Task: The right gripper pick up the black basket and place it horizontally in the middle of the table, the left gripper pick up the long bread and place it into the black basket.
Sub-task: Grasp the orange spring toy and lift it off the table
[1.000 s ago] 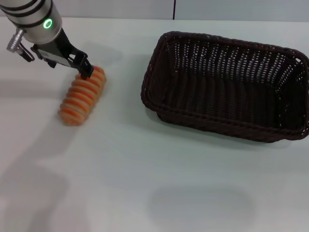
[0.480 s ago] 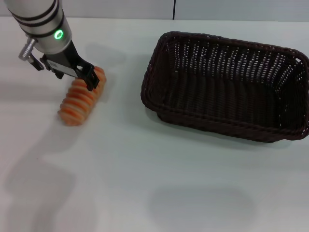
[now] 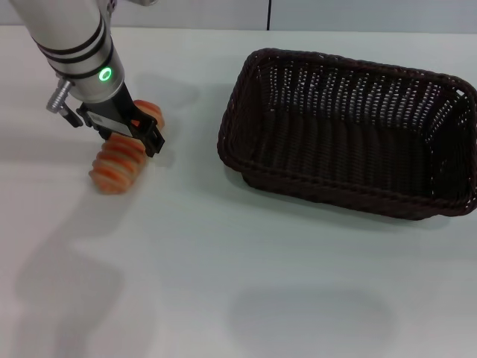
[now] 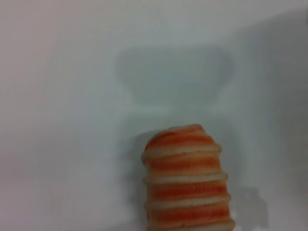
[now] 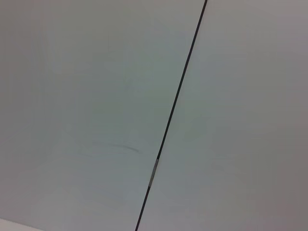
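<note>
Left claw [image 3: 133,133] is still coming down above the long bread [image 3: 119,162], fingers open and not around it yet. Bread's lying on the white surface [image 3: 223,261], far left. Black basket [image 3: 350,130] is sitting well apart to the right.
</note>
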Action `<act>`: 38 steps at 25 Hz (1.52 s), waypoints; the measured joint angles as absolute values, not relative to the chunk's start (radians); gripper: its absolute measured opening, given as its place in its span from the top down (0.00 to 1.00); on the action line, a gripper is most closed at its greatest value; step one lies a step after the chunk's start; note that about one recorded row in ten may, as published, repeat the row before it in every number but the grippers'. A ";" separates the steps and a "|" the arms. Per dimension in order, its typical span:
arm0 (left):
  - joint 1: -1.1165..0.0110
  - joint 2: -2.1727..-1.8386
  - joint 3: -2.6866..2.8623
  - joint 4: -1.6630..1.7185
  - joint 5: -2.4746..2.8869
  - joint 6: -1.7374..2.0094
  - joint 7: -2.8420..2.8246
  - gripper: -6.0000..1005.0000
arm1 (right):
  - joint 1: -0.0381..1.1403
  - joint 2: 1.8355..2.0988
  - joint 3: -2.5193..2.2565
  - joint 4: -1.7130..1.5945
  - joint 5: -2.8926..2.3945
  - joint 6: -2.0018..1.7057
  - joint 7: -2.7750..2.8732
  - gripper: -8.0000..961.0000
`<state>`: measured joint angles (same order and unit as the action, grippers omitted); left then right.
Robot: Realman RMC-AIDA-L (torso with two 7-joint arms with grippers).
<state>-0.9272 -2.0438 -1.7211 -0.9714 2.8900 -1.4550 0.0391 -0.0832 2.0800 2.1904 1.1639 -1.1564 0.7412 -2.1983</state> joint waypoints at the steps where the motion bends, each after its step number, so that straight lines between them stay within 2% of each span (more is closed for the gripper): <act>1: -0.928 -2.047 -1.721 -0.960 2.890 -1.446 0.039 0.25 | -0.083 2.080 2.190 1.165 -1.158 0.741 -2.198 0.20; 38: -0.899 -2.036 -1.745 -0.859 2.891 -1.363 0.033 0.26 | -0.087 2.083 2.204 1.183 -1.161 0.860 -2.190 0.20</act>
<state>-0.8990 -2.0358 -1.7450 -0.8589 2.8909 -1.3629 0.0325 -0.0870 2.0831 2.2040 1.1832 -1.1605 0.8597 -2.1905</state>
